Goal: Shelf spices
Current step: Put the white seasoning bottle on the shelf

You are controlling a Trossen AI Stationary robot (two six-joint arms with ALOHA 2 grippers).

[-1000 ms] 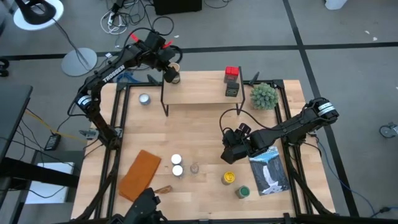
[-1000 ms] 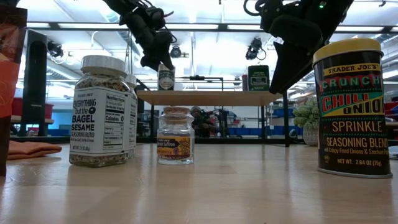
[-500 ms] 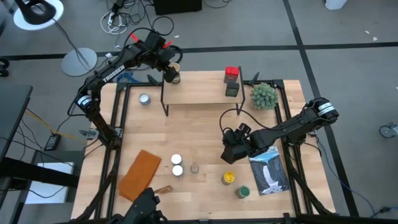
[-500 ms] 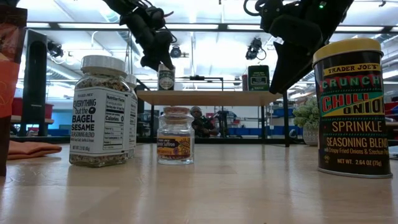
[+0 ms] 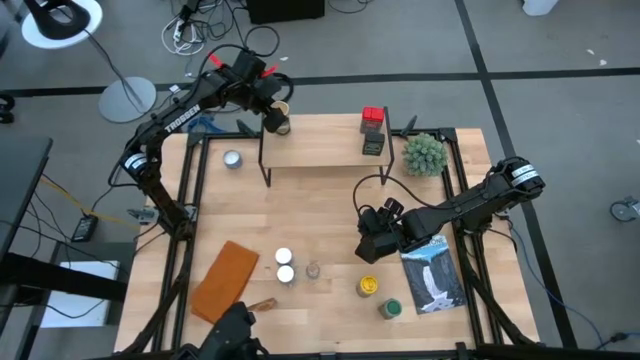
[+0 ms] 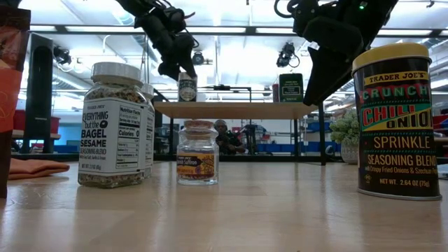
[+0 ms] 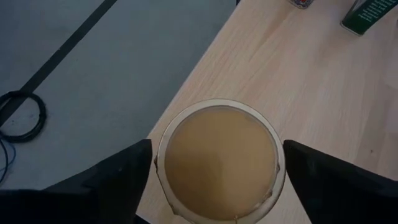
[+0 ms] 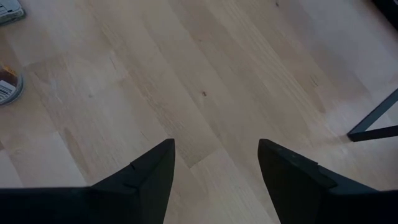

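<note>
Almost nothing has shifted across the last second; only the left gripper (image 7: 214,171) has spread its fingers a little, so that they now stand just clear of the tan-topped jar (image 7: 216,160) on either side instead of pinching it. That jar sits upright at the left end of the shelf (image 5: 320,150), close to the corner and to the edge that drops away to the floor. A red-topped jar (image 5: 373,117) and a dark green tin (image 5: 373,144) stand near the shelf's right end, while the remaining spices wait along the near edge of the table (image 5: 330,215): two white-topped jars (image 5: 284,264), a small clear jar (image 5: 313,270), a yellow-topped tin (image 5: 369,286) and a green-topped one (image 5: 389,308).

The step in hand looks like the release. Done well, the fingers should finish opening evenly, and the arm should then rise straight up before swinging away, since a sideways brush could tip the jar off the nearby edge.

The left arm reaches from the middle of the table's left edge, elbow raised, wrist bent downward over the shelf end. The right gripper (image 8: 214,171) hovers low over bare wood near the middle of the table, roughly half open and empty, its arm stretched in from the right edge.
</note>
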